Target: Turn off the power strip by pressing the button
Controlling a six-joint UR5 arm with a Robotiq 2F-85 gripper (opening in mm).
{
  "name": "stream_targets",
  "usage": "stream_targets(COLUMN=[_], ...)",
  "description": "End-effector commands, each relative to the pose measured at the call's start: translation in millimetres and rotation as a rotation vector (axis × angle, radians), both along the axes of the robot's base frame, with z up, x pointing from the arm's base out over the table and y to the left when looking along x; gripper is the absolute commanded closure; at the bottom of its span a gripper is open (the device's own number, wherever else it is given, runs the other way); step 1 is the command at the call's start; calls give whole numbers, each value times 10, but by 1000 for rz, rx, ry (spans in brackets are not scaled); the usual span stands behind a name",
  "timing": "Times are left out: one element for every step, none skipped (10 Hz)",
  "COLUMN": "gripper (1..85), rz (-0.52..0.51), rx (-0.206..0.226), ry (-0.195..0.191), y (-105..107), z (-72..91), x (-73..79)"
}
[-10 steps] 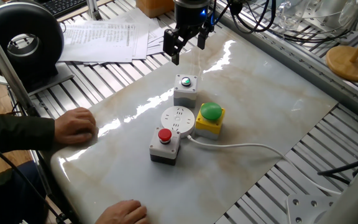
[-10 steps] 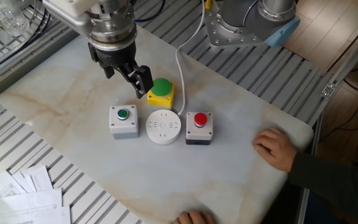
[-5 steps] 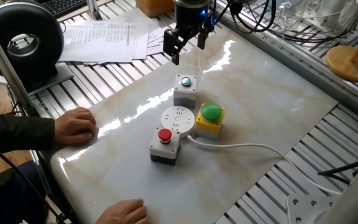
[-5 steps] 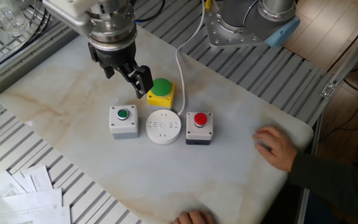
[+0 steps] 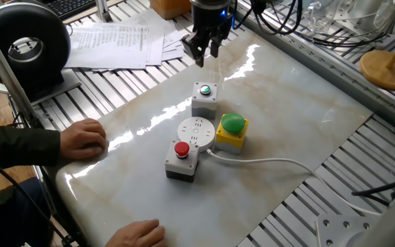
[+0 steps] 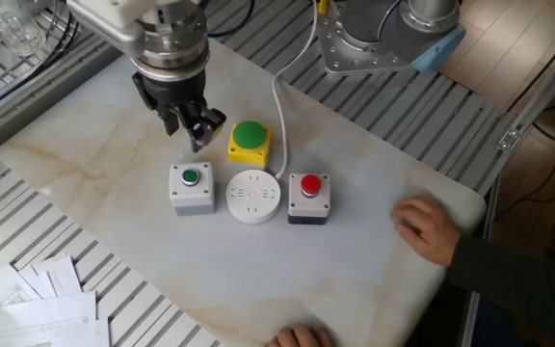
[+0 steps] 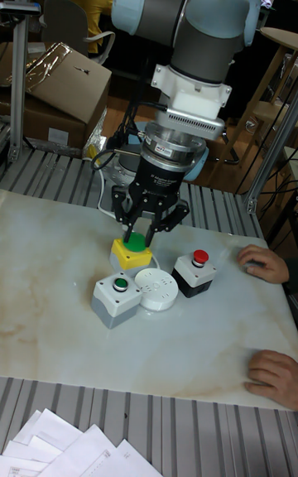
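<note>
The power strip (image 5: 196, 132) (image 6: 253, 197) (image 7: 156, 288) is a flat round white disc lying on the marble table between three button boxes. Its white cord (image 5: 266, 161) runs off toward the table edge. My gripper (image 5: 206, 56) (image 6: 196, 133) (image 7: 142, 233) hangs above the table, beyond the grey box with the green button (image 5: 204, 99) (image 6: 191, 186) and beside the yellow box (image 6: 250, 141). It is well clear of the disc. A narrow gap shows between its fingers, and nothing is held.
A yellow box with a green dome (image 5: 232, 130) and a grey box with a red button (image 5: 182, 159) touch the disc. A person's hands (image 5: 84, 137) (image 5: 139, 234) rest on the table's near edge. Papers (image 5: 115, 41) lie beyond the slab.
The fingers have drawn much closer together, and the gripper has turned slightly. The boxes, the disc and the hands have stayed put.
</note>
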State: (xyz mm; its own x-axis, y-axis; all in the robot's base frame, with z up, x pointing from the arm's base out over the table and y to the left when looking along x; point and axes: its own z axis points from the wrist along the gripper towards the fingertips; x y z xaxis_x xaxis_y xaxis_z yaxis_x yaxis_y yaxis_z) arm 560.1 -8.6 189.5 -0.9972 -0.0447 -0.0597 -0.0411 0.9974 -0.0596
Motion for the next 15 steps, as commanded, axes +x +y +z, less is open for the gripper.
stream_targets(gripper=[847,847,847,847,847,847,847,847,847,847,847,847,847,847,847], rz=[21,26,37,48,61,95,157,211,260,295,333,351,355,357,357], rx=[-28,-29,-47,-35,1,-8,-4,-22,-34,-47,-64,-44,-18,-18,-38], ry=[-15,1,17,49,75,74,95,114,121,135,142,139,128,120,132], y=[-37,-30,-13,103,320,425,566,617,650,656,625,683,767,791,777], z=[22,46,137,181,150,83,41,10,-20,-45,-120,-237,-350,-402,-494], x=[36,0,-30,-73,-136,-166,-242,-310,-359,-419,-430,-418,-396,-390,-441])
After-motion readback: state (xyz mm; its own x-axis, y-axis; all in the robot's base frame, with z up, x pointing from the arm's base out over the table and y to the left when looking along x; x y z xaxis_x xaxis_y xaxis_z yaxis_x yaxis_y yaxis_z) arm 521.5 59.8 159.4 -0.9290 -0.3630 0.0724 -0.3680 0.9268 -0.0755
